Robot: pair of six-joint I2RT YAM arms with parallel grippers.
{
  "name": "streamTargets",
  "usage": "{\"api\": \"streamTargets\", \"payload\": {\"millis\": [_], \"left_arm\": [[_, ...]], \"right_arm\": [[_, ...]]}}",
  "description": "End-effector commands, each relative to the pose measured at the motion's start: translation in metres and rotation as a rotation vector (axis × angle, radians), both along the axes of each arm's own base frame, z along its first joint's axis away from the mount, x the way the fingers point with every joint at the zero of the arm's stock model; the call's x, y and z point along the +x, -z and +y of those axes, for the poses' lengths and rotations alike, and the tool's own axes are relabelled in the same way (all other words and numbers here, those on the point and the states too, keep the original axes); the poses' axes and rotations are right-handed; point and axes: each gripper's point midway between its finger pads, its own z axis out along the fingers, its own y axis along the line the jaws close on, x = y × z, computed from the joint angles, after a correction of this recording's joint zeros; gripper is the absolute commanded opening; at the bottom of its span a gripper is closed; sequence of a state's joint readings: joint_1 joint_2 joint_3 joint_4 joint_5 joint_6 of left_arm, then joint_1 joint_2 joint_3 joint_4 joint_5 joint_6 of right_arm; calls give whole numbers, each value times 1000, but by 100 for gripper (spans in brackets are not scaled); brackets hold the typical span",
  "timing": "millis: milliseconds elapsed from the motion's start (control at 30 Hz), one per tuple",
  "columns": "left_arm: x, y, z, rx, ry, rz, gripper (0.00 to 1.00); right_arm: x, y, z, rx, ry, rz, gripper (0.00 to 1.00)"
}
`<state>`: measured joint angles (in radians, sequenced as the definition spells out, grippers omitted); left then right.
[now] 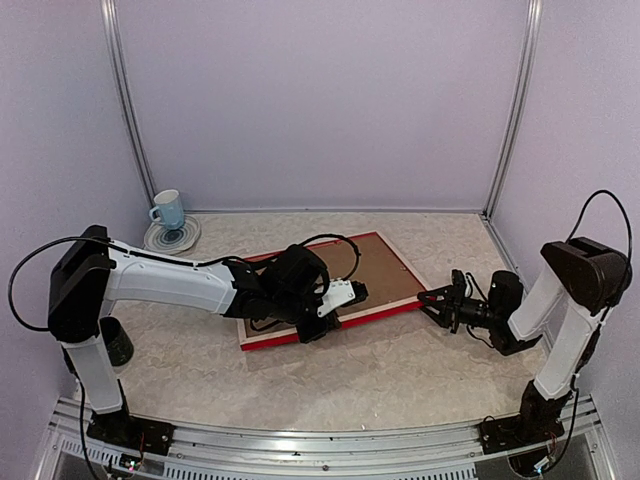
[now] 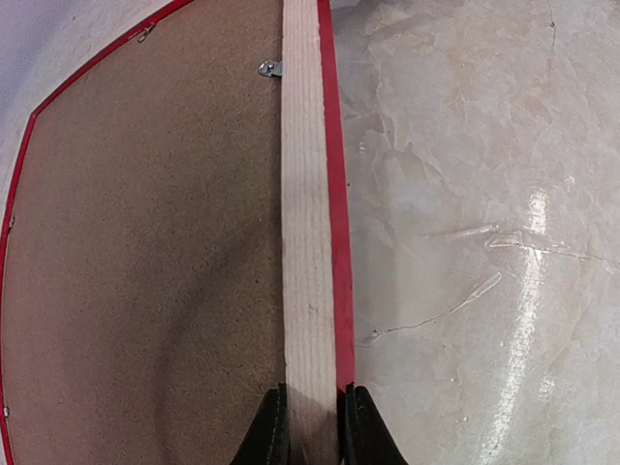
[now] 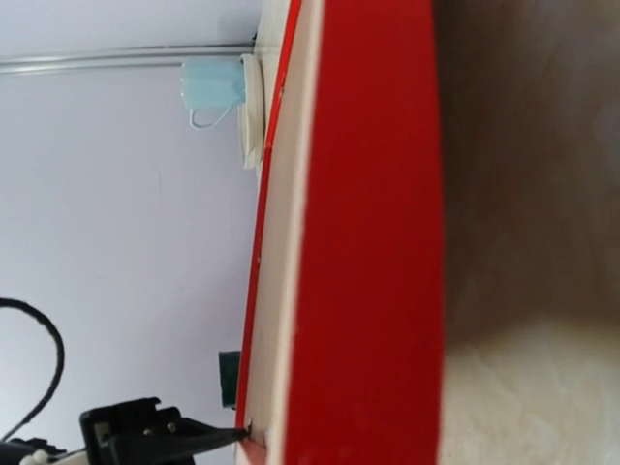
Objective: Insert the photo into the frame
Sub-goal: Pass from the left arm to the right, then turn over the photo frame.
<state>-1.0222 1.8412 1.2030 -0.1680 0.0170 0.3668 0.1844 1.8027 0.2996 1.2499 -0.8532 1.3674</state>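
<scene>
We find the frame (image 2: 308,242) back-up, long axis roughly along the table (image 1: 400,370)'s near edge, left gripper (image 2: 312,399) pinching its near bar, while we cannot tell whether the right gripper (image 1: 432,297) grips.

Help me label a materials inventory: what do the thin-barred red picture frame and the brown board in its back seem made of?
Thin-barred red picture frame: bare pale wood with grain on its back; smooth red paint on the outer edge. Brown backing board: matte, finely speckled surface, probably pressed fibreboard.

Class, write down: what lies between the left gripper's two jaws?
One bar of the frame, pale wood back facing up with a red outer edge, sits between the jaws of the left gripper. The left wrist view shows it.
</scene>
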Motion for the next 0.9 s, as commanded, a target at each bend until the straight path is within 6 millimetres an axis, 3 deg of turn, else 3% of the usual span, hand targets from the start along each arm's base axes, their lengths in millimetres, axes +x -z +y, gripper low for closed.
{"api": "streamTargets", "payload": {"millis": [0, 100, 200, 367, 567, 633, 867], "left_arm": [[11, -53, -13, -122, -9, -129, 0], [10, -53, -13, -121, -7, -133, 1], [8, -53, -12, -120, -7, -144, 15], [6, -53, -12, -116, 0, -157, 51], [4, -53, -11, -110, -1, -183, 75], [3, -53, -12, -96, -4, -210, 80], [0, -40, -7, 7, -38, -355, 82]], "right_arm": [[3, -2, -6, -7, 47, 5, 26], [1, -2, -5, 27, 46, 30, 23], [-2, -3, -4, 70, 45, 52, 21], [-6, 1, -4, 90, 47, 79, 20], [-8, 1, -2, 89, 46, 96, 20], [-8, 0, -1, 90, 44, 104, 20], [-8, -6, 3, 87, 32, 120, 20]]}}
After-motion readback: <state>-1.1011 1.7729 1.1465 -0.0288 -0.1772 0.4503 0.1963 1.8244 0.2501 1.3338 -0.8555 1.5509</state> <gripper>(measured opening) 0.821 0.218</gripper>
